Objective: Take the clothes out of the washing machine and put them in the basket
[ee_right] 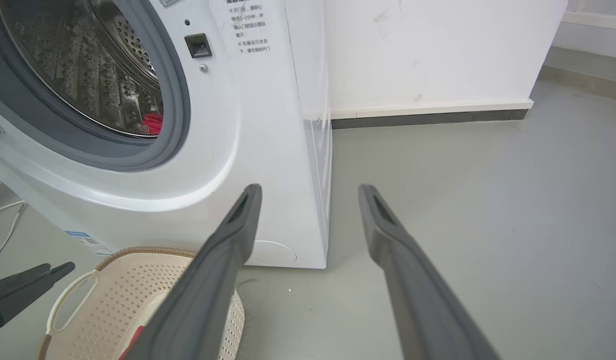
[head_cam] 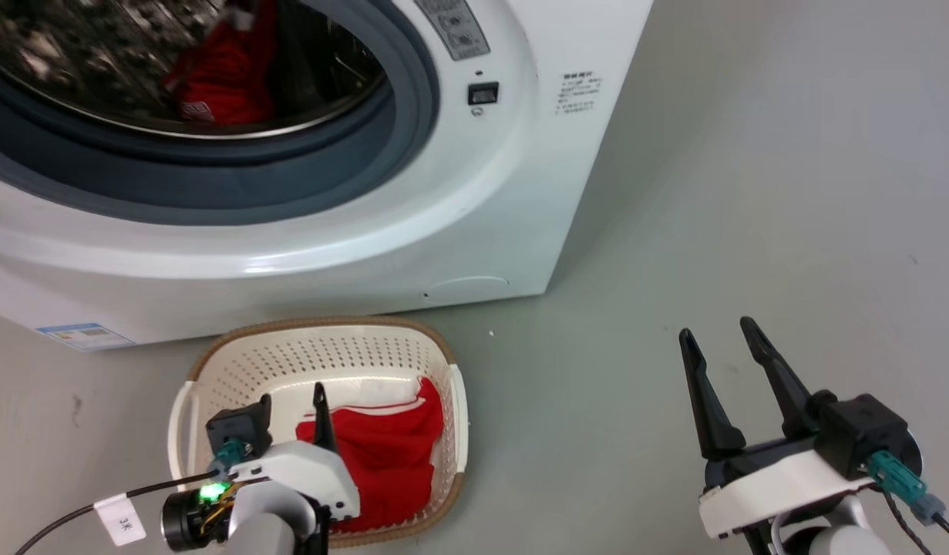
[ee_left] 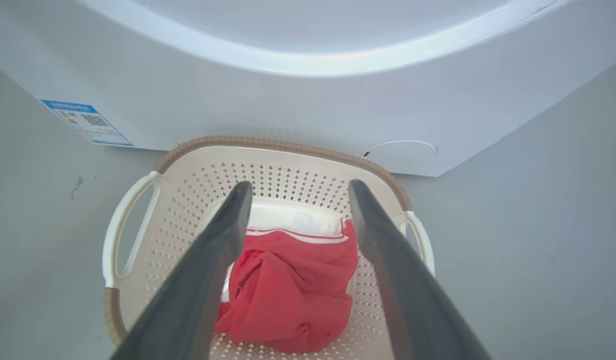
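One red garment (head_cam: pixel 393 455) was found in the basket (head_cam: pixel 320 354) beneath the released left pincer (head_cam: pixel 292 397); a second garment (head_cam: pixel 227 77) was seen far inside the washing machine (head_cam: pixel 459 193) and would best be gripped by a thick fold; the right pincer (head_cam: pixel 717 330) was spread empty

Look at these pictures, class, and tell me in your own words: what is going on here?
A two-armed robot is moving laundry from a washing machine to a basket on the floor in front of it. One red garment lies in the basket, and the left gripper hovers open above it, holding nothing. A second red garment lies inside the drum. The right gripper is open and empty over the floor to the right of the machine.
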Controlling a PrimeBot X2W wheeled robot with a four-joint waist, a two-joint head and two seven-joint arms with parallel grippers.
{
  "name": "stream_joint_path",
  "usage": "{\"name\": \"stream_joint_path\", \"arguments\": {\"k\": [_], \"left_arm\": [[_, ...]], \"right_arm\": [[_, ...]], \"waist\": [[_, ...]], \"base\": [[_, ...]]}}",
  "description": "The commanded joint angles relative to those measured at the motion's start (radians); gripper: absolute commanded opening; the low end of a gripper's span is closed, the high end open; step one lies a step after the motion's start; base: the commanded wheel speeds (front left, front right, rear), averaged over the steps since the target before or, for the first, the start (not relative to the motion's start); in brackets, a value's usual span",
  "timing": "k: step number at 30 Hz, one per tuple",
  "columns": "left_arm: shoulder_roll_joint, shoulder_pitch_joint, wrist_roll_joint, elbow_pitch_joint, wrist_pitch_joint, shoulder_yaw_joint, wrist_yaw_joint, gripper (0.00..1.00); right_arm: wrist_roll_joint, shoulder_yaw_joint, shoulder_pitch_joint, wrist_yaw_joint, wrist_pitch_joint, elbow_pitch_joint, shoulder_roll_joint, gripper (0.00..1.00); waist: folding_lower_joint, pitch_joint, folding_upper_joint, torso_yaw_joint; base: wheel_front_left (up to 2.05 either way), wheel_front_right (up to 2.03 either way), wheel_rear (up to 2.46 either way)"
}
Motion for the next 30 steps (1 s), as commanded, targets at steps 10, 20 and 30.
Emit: {"name": "stream_joint_path", "arguments": {"k": [10,20,30], "left_arm": [[-0.002,-0.019,0.042,-0.212,-0.003,-0.049,0.080,1.00],[0.027,-0.148,0.113,-0.166,-0.003,0.000,0.077,1.00],[0.137,-0.427,0.167,0.112,-0.003,0.000,0.034,1.00]], "right_arm": [[0.001,-0.027,0.066,-0.001,0.034,-0.058,0.001,1.00],[0.010,-0.012,0.070,-0.001,0.044,-0.080,0.001,1.00],[0.035,0.023,0.030,-0.001,0.023,-0.065,0.001,1.00]], "waist": [[0.0002,-0.076,0.0000,0.047],[0.0002,-0.059,0.0000,0.019],[0.0002,0.044,0.0000,-0.063]], "base": [[0.00,0.00,0.00],[0.00,0.00,0.00],[0.00,0.00,0.00]]}}
